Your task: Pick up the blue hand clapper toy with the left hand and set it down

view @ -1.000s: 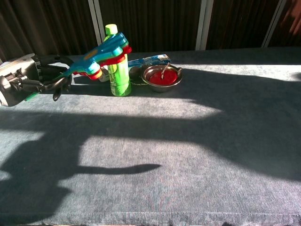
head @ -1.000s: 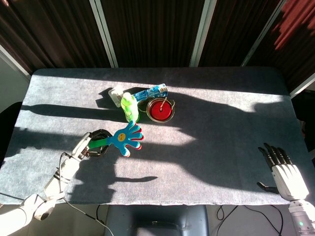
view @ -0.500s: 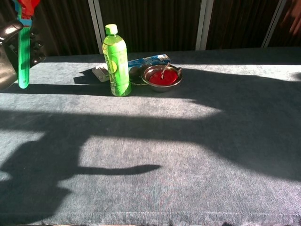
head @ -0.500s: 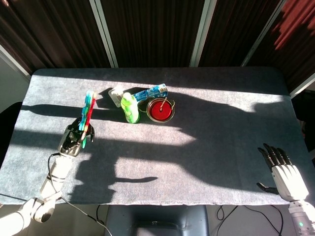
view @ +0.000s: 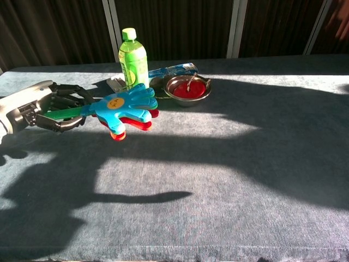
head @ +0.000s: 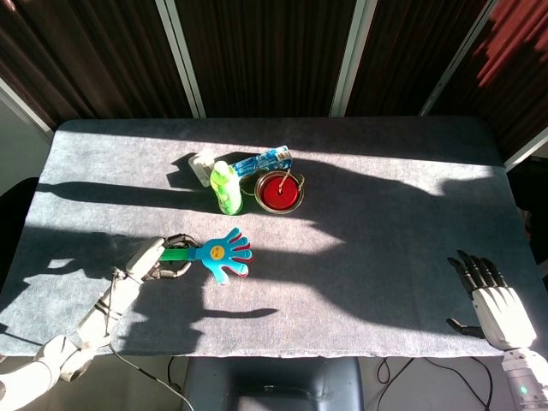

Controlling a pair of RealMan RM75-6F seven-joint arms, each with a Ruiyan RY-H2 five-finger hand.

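The blue hand clapper toy (head: 220, 253) (view: 124, 106) has a blue palm, red layers beneath and a green handle. My left hand (head: 151, 259) (view: 42, 106) grips the green handle, holding the toy roughly level, its palm pointing right, close over the grey table (head: 377, 223). Its shadow falls on the cloth to the left. My right hand (head: 490, 301) hovers at the table's front right corner, fingers spread, holding nothing; the chest view does not show it.
A green bottle (head: 226, 186) (view: 133, 59) stands just behind the toy. Beside it are a metal bowl with red contents (head: 279, 191) (view: 188, 88), a blue packet (head: 265, 159) (view: 172, 70) and a small white item (head: 202, 164).
Half a second ago my left hand held the clapper upright further left; it has swung down and to the right, so the toy now lies level, low over the table.
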